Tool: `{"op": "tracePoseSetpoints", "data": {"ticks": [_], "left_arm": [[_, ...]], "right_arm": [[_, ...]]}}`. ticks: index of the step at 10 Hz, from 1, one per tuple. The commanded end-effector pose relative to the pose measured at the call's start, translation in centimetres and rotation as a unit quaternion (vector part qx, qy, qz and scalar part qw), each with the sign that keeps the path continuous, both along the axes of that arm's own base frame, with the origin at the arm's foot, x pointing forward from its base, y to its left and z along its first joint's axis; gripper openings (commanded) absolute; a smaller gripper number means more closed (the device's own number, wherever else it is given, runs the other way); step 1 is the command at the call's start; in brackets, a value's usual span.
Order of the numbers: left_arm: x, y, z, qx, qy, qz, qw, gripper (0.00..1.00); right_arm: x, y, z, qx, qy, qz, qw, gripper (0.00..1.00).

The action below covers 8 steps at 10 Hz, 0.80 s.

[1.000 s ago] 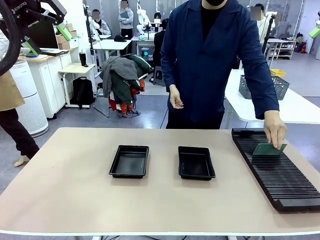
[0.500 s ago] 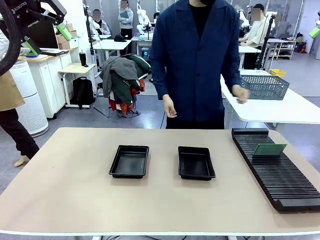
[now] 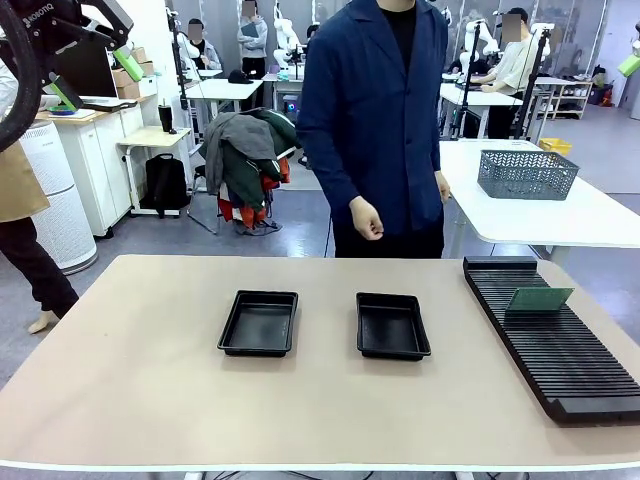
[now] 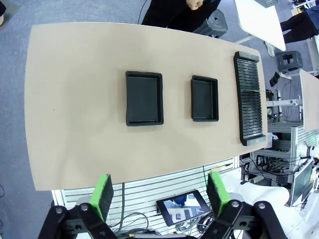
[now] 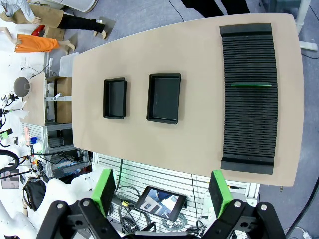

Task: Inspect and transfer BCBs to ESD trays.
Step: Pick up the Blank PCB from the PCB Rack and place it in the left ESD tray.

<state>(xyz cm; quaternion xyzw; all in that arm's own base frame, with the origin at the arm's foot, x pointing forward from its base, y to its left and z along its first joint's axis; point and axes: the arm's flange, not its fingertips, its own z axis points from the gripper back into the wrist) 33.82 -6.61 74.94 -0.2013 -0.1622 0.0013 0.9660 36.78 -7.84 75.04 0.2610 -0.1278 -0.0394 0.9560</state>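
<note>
Standing on edge, one thin green rectangular circuit board [image 3: 540, 298] occupies a slot of the long black ribbed rack [image 3: 560, 360]. The shallow black plastic left tray [image 3: 259, 324] and right tray [image 3: 392, 327] lie empty, well apart from it. Overhead, the left gripper [image 4: 159, 181] and right gripper [image 5: 161, 179] hang with jaws spread, holding nothing. Judgement: nothing transferred yet.
</note>
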Motion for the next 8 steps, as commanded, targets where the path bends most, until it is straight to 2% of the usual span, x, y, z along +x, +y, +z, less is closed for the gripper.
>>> {"op": "tracePoseSetpoints", "data": {"ticks": [1, 2, 3, 4, 5, 6, 8], "left_arm": [[0.0, 0.0, -0.2, -0.001, 0.001, 0.0, 1.0, 1.0], [0.0, 0.0, -0.2, -0.001, 0.001, 0.0, 1.0, 1.0], [0.0, 0.0, -0.2, -0.001, 0.001, 0.0, 1.0, 1.0], [0.0, 0.0, -0.2, -0.001, 0.001, 0.0, 1.0, 1.0], [0.0, 0.0, -0.2, -0.001, 0.001, 0.0, 1.0, 1.0], [0.0, 0.0, -0.2, -0.001, 0.001, 0.0, 1.0, 1.0], [0.0, 0.0, -0.2, -0.001, 0.001, 0.0, 1.0, 1.0]], "right_arm": [[0.0, -0.5, 0.0, -0.009, -0.007, 0.021, 1.0, 1.0], [0.0, -0.9, -0.5, -0.034, -0.016, 0.066, 0.997, 1.0], [0.3, -1.3, -1.6, -0.08, -0.039, 0.146, 0.985, 1.0], [0.6, -1.6, -2.9, -0.127, -0.08, 0.2, 0.968, 1.0], [1.2, -2.0, -4.5, -0.172, -0.119, 0.25, 0.945, 1.0], [1.8, -2.3, -6.5, -0.212, -0.138, 0.303, 0.919, 1.0], [3.5, -2.4, -11.4, -0.27, -0.177, 0.41, 0.853, 1.0]]}}
